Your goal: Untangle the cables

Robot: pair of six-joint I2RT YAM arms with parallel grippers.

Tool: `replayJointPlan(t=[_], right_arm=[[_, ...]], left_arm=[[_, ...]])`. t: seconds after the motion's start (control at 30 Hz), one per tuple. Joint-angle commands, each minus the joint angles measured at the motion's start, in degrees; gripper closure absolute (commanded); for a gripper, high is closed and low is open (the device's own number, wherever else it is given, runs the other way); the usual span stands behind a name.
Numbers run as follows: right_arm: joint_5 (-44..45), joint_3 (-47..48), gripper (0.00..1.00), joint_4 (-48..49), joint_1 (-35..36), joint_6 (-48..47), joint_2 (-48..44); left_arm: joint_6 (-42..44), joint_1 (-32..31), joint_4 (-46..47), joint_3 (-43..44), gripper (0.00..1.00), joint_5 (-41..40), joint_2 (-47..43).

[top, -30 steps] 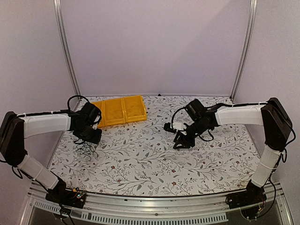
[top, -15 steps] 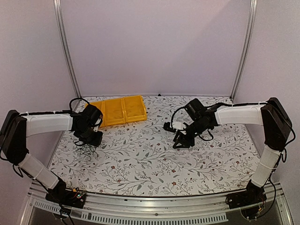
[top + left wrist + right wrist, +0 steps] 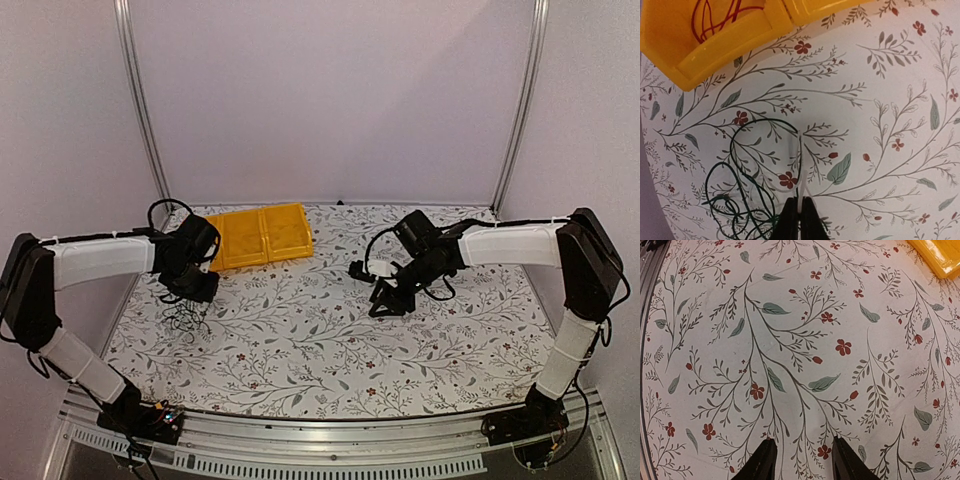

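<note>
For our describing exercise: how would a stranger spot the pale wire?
Start at the yellow tray, left rear of the table. Just in front lies a dark tangle. The pale wire runs beside it from the left claw, the only whitish strand.

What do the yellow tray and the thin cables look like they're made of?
Tray: probably moulded plastic, glossy, rounded rim catching highlights. Dark cables: likely plastic-sheathed wire, holding springy loops. White cable: similar, paler, seemingly translucent.

cables [image 3: 740, 205]: thin dark wires, loose tangle, flat on worktop [image 3: 880, 90] | whitish wire [image 3: 800, 165]: straight strand at tangle's right edge
</note>
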Motion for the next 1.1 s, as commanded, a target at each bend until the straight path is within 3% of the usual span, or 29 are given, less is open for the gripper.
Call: replayJointPlan(t=[0.0,0.23,0.47,0.63,0.8,1.07], right_arm=[[-0.55,1.77,0.58,-0.76,0.48,-0.02,0.96],[-5.98,10.64,0.59,-5.32,0.5,3.32,-0.67],[-11.69,29.81,0.56,-11.41,0.5,7.69,-2.37],[-19.47,41.92,0.49,-8.68,0.78,14.5,-1.12],[-20.92,43.62,0.43,2.01,2.43,26.08,0.73],[-17.15,46.62,0.41,1.71,8.5,26.58,8.92]], left_arm=[[1.79,-1.75,-2.39,7.43,1.0,-0.63,-5.79],[7.28,-4.06,-4.79,23.48,1.0,6.68,-12.44],[9.78,-7.85,-1.51,36.42,1.0,10.63,-13.67],[7.12,-9.96,5.39,34.82,1.0,14.21,-14.38],[4.42,-12.73,11.18,29.69,1.0,16.73,-14.76],[1.71,-16.65,17.71,25.22,1.0,18.15,-14.3]])
